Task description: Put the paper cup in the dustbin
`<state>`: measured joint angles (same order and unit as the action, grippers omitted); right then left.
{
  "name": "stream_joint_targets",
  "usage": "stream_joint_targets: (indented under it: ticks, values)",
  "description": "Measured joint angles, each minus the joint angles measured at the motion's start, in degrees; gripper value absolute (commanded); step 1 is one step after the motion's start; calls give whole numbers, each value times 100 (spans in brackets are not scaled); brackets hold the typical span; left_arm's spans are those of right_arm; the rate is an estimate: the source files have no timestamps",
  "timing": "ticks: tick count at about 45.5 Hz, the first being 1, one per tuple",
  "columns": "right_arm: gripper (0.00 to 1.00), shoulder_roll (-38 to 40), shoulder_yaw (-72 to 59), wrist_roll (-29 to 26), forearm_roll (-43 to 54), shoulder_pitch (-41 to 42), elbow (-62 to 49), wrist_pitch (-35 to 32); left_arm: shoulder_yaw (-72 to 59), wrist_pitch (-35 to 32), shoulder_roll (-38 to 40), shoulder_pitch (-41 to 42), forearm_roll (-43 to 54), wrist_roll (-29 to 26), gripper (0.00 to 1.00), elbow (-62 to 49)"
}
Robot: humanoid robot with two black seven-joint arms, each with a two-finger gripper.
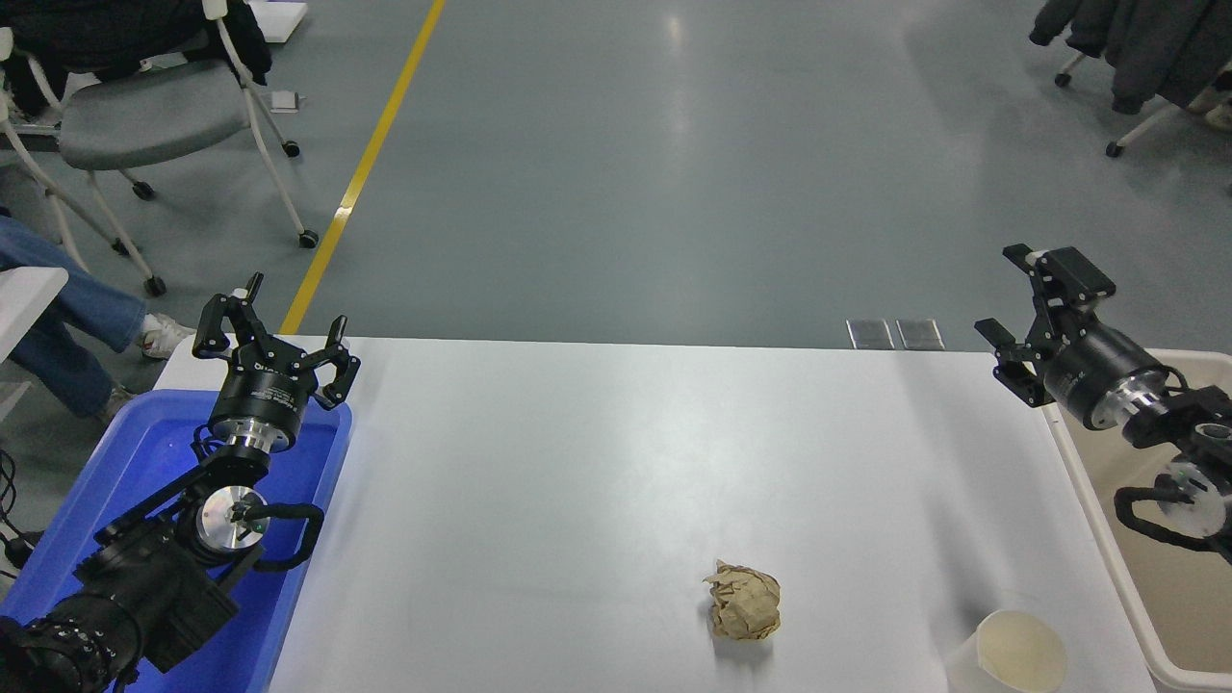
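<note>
The white paper cup (1018, 654) stands upright on the white table (597, 462) at the front right corner, its cream inside showing. The beige dustbin (1155, 577) sits just off the table's right edge, to the right of the cup. My right gripper (1022, 294) is open and empty, raised over the table's far right corner beside the dustbin's far end, well beyond the cup. My left gripper (274, 322) is open and empty, parked over the blue tray at the left.
A crumpled brown paper ball (743, 602) lies on the table left of the cup. A bright blue tray (125, 481) sits at the table's left edge under the left arm. Chairs (144, 115) and a person's legs (67, 318) are at the far left.
</note>
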<state>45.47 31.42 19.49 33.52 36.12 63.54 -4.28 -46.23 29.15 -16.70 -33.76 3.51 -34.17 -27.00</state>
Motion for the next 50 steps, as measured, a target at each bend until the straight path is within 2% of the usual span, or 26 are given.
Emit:
stream_joint_targets:
  ticks: [17, 38, 50]
  values:
    - [99, 1102, -892, -370, 2320, 260, 1461, -168, 1, 3, 0, 1, -2, 2, 100, -3]
    - [98, 1643, -2294, -632, 4439, 1125, 2197, -1177, 0, 3, 0, 1, 1, 5, 100, -2]
    - [99, 1664, -3336, -654, 5262, 1284, 2195, -767, 0, 3, 1, 1, 0, 6, 100, -6]
